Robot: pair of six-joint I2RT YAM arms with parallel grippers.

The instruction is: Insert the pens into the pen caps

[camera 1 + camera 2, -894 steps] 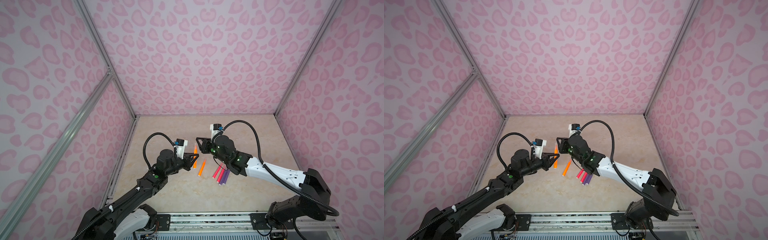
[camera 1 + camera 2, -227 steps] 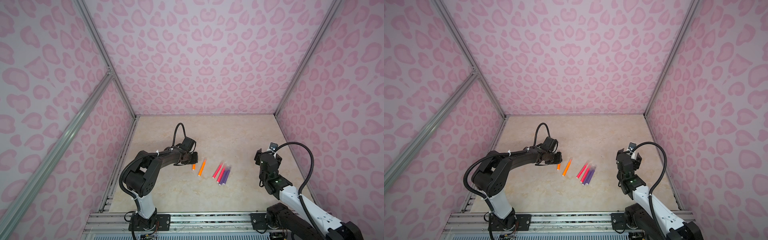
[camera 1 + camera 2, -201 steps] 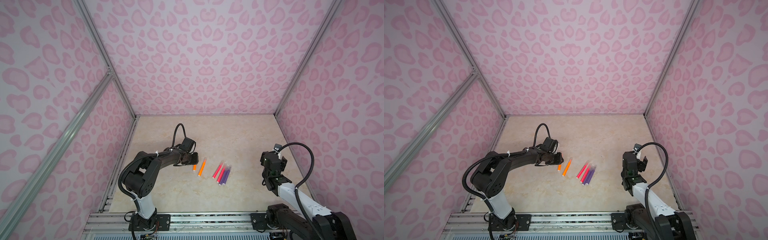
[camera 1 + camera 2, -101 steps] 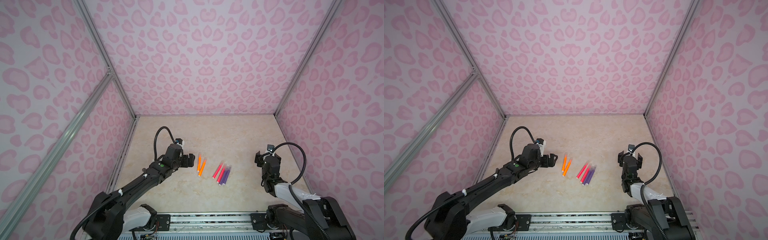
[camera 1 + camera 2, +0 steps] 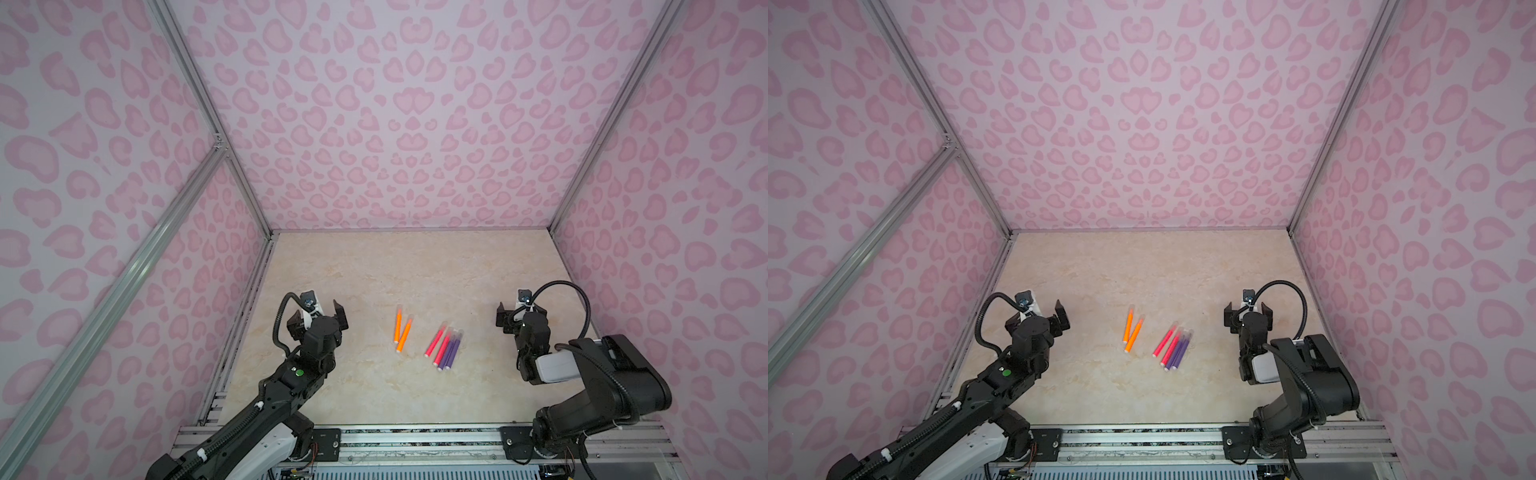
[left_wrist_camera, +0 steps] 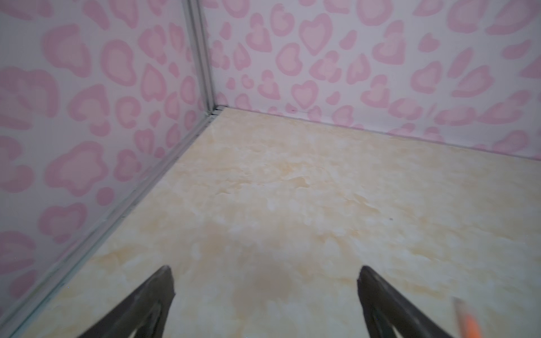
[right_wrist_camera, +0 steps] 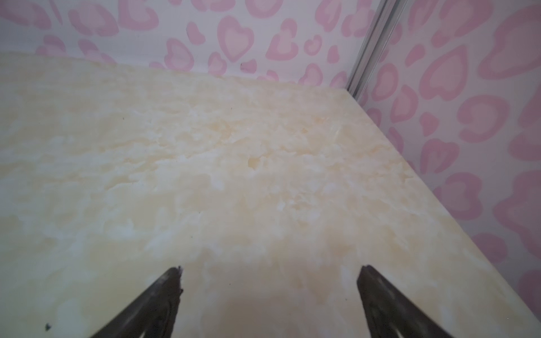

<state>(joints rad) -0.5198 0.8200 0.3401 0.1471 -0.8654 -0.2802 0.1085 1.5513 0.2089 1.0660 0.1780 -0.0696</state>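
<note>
pens [image 5: 434, 343] between left claw [image 5: 316, 312] and right claw [image 5: 521, 311], untouched — seemingly capped

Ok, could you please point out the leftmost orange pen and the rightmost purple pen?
Leftmost orange pen [image 5: 397, 326]: in a top view, mid-barrel.
Rightmost purple pen [image 5: 453, 352]: in a top view, mid-barrel.

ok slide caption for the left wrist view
Open left tool over the beige marbled tabletop, a slim orange pen just in view.

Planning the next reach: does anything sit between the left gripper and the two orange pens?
Nothing visible. Only bare table separates the open left gripper from the orange pens; the pink and purple pens lie beyond them.
</note>
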